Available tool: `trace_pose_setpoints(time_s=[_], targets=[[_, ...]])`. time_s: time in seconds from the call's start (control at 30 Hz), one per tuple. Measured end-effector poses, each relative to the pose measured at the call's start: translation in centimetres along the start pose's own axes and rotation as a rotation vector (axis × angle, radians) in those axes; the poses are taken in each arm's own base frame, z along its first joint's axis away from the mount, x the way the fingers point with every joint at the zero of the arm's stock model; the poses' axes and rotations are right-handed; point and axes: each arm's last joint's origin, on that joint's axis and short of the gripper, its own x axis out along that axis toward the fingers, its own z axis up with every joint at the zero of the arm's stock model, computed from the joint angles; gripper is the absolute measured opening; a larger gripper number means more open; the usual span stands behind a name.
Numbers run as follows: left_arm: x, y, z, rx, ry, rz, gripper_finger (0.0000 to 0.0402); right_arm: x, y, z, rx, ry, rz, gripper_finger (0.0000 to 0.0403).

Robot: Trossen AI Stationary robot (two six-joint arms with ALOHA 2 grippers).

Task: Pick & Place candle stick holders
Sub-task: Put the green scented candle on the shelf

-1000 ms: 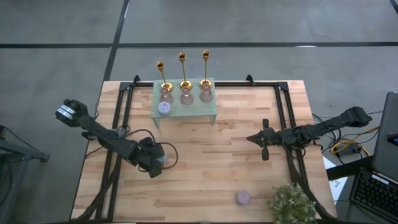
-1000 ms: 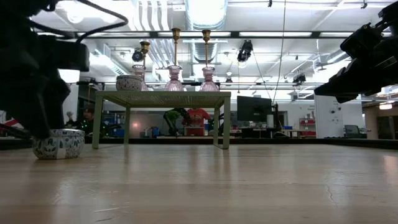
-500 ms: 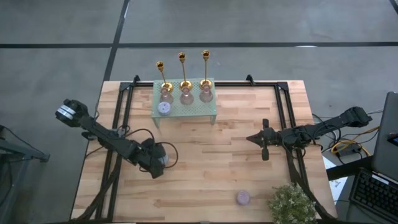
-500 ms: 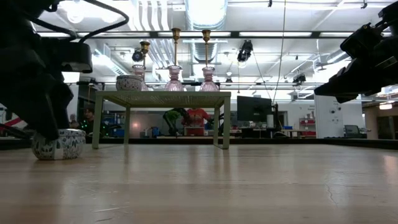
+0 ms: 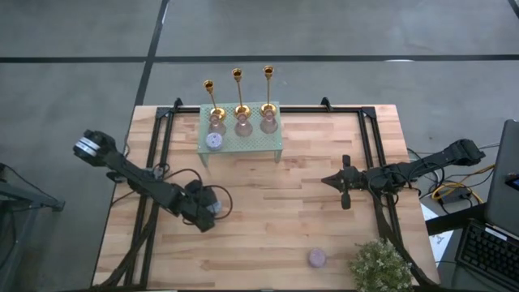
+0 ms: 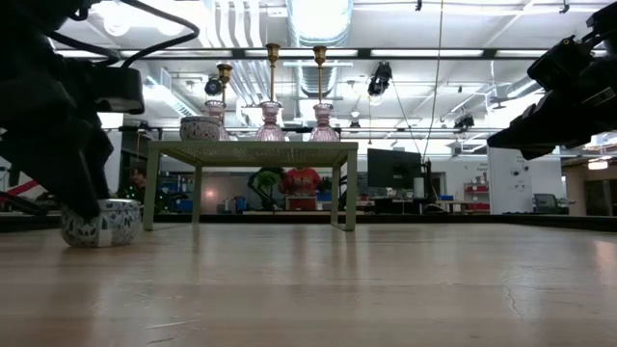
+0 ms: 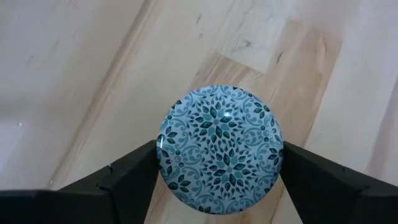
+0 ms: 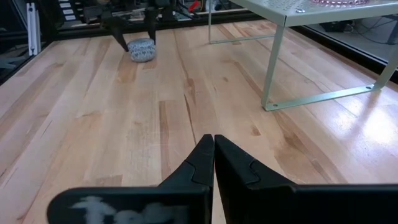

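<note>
A small round holder with a blue leaf pattern stands on the table at the left; it also shows in the low view. My left gripper is down over it, shut on it. Three gold candlesticks and three pinkish glass holders stand on the pale green rack, with a purple round holder beside them. Another purple holder sits on the table near the front edge. My right gripper is shut and empty, held above the table's right half. My left gripper pinches the blue patterned holder by its round side wall between the two fingers, one finger on each side. The fingers come from above, pointing down. The holder stands upright, its base on the table.
A bushy plant stands at the front right corner. The rack stands on thin legs at the table's far middle. Black rails run along the table's left and right sides. Bare wood lies between the two arms.
My left gripper has shifted a little toward the table's right edge, and the blue patterned holder has slid that way with it along the table, staying upright.
</note>
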Motion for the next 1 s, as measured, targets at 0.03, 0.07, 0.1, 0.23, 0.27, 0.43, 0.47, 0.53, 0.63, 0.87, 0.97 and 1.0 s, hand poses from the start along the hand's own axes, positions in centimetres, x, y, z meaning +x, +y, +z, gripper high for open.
trace_pose_setpoints(time_s=[0.03,0.07,0.1,0.23,0.27,0.43,0.47,0.53,0.63,0.87,0.97,1.0], targets=[[0.1,-0.1,0.0,-0.001,-0.006,0.004,0.0316,0.0,0.0,0.0,0.000,0.000,-0.001,0.0008],[0.3,-0.1,0.0,-0.002,-0.013,0.007,0.0316,0.0,0.0,0.0,0.000,0.000,-0.001,0.0008],[0.4,-0.2,0.1,-0.003,-0.022,0.007,0.0314,0.0,0.0,0.0,0.000,0.000,0.000,0.0008],[0.7,-0.6,0.4,0.012,-0.057,-0.014,0.0295,0.0,0.0,0.0,0.000,0.000,-0.001,0.0008],[0.7,-0.6,0.5,0.009,-0.064,-0.022,0.0292,0.0,0.0,0.0,0.000,0.000,0.000,0.0008],[0.7,-0.6,1.9,0.000,-0.097,-0.022,0.0302,0.0,0.0,0.0,0.000,0.000,-0.001,0.0008],[0.6,-0.5,2.3,-0.006,-0.102,-0.019,0.0305,0.0,0.0,0.0,0.000,0.000,0.000,0.0008],[0.6,-0.3,3.1,-0.019,-0.115,-0.013,0.0307,0.0,0.0,0.0,0.000,0.000,-0.001,0.0008],[0.4,0.0,4.8,-0.052,-0.147,-0.008,0.0304,0.0,0.0,0.0,0.000,0.000,0.000,0.0008],[-1.0,1.0,9.8,-0.151,-0.244,-0.009,0.0300,0.0,0.0,0.0,0.000,0.000,0.000,0.0008],[-1.8,1.6,12.0,-0.149,-0.291,0.002,0.0300,0.0,0.0,0.0,0.000,0.000,-0.001,0.0008],[-2.1,1.9,12.7,-0.155,-0.305,0.008,0.0300,0.0,0.0,0.0,0.000,0.000,-0.001,0.0008]])
